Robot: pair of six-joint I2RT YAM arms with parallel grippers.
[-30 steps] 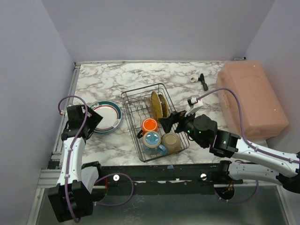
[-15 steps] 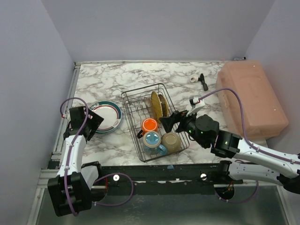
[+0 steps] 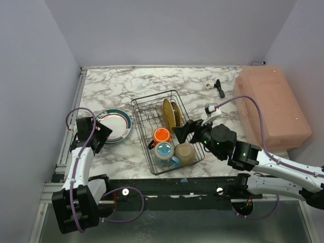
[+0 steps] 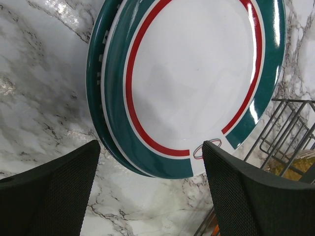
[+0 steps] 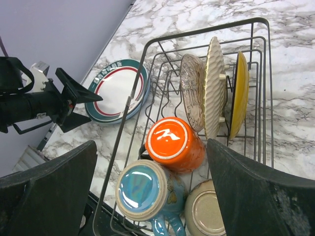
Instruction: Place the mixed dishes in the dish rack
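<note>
**Left arm closing in on the green-rimmed plates; rack partly loaded.**

The left gripper (image 3: 101, 130) has drawn slightly nearer. Its jaws have begun to narrow but stand apart, astride the near rim of the green-rimmed plates (image 4: 197, 73), which are stacked on the table left of the dish rack (image 5: 139, 73). The right gripper (image 3: 182, 130) hovers wide apart and empty over the rack's near right. The rack holds the blue mug (image 5: 140, 189), bowl (image 5: 204, 211) and orange mug (image 5: 173, 143) near, and upright plates (image 5: 215, 83) far. A pick of the top plate looks likely next.

dish rack (image 3: 147, 114): one
mugs: two, orange mug (image 5: 173, 143) and blue mug (image 5: 142, 189)
bowl (image 5: 205, 214): one
upright plates (image 5: 214, 83): three (pink, cream, yellow)
green-rimmed plates (image 4: 197, 73): two, stacked
pink box (image 3: 271, 109): one
black tool (image 3: 219, 88): one
</note>
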